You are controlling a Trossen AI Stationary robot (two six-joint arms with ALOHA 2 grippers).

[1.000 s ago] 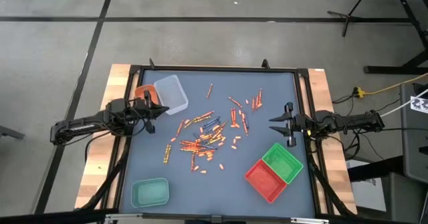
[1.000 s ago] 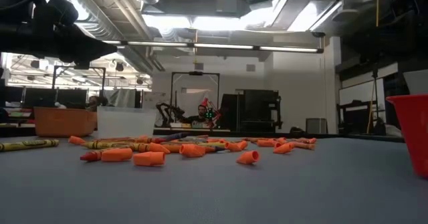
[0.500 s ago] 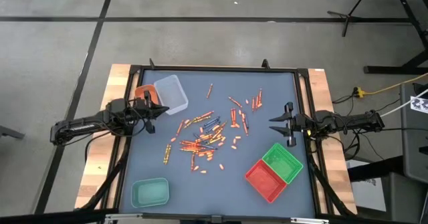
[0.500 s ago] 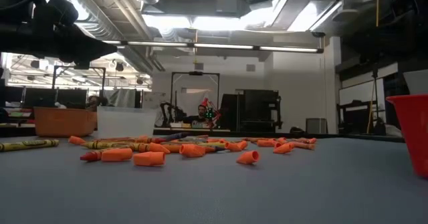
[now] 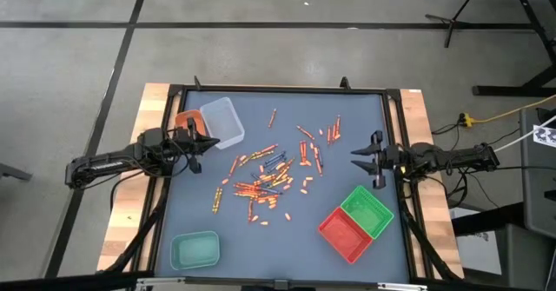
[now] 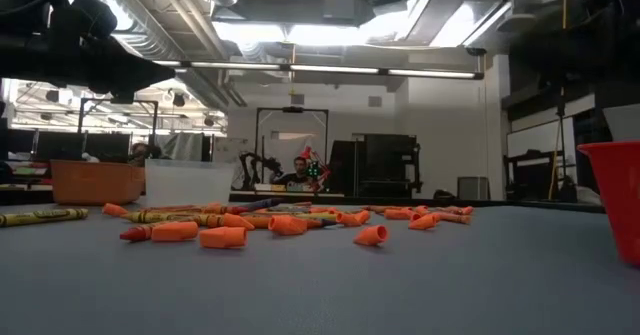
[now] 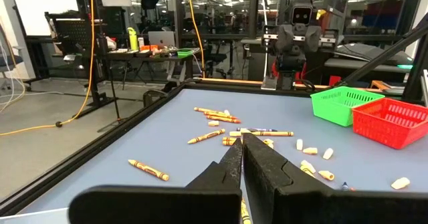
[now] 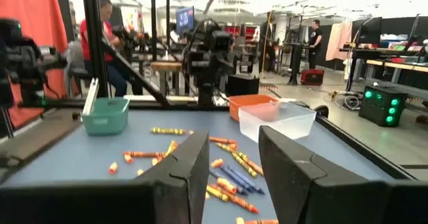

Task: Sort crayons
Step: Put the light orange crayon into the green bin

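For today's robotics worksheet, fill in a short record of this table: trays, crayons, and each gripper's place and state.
trays: clear and orange far left; teal near left; green and red near right
crayons: scattered mid-table, none seen in the trays
left gripper: left edge, by the clear tray, shut, empty
right gripper: right edge, open, empty

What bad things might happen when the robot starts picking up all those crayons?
The crayons lie piled and crossing, so a tool might grab two colours together or knock neighbours rolling. The red tray and green tray touch, so a crayon could drop into the wrong one. The clear tray sits beside the shut left tool, which might bump it.
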